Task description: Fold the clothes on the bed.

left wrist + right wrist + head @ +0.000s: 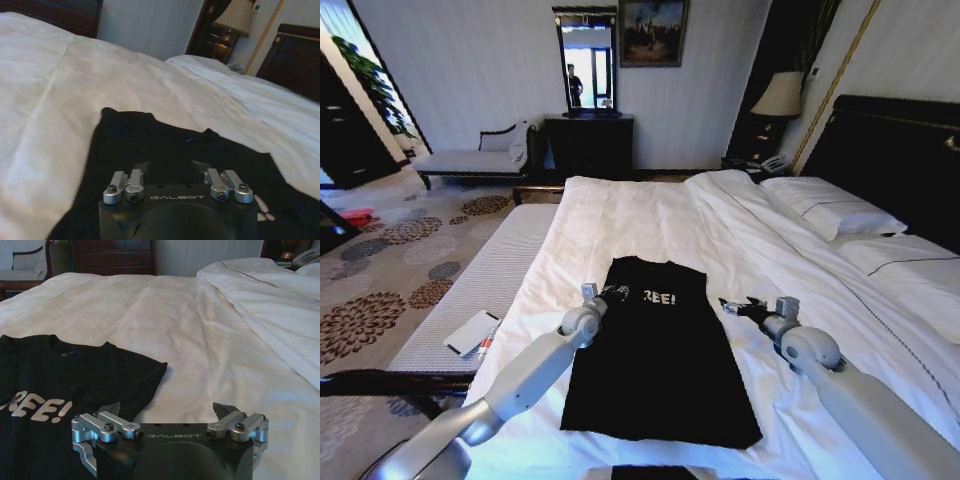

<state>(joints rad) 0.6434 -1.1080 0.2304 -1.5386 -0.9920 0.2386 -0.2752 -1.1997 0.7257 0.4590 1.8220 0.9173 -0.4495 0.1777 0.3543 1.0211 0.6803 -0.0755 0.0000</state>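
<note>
Black T-shirt (655, 350): lies flat, chest up, on the white duvet (620, 215) of the bed (880, 150), collar toward the far side of the bed, hem nearest the robot. White lettering (655, 297) across the chest, partly covered by the left arm.

Left gripper (610, 292): over the shirt's upper left part, near the shoulder; in the left wrist view (172, 172) its fingers stand apart above the black fabric, nothing between them.

Right gripper (732, 306): above bare duvet just beside the shirt's right edge; in the right wrist view (167, 410) its fingers are spread wide, holding nothing.

Pillows (835, 210): white, against the dark headboard.

Flat white card (472, 332): on the grey bench beside the bed.
</note>
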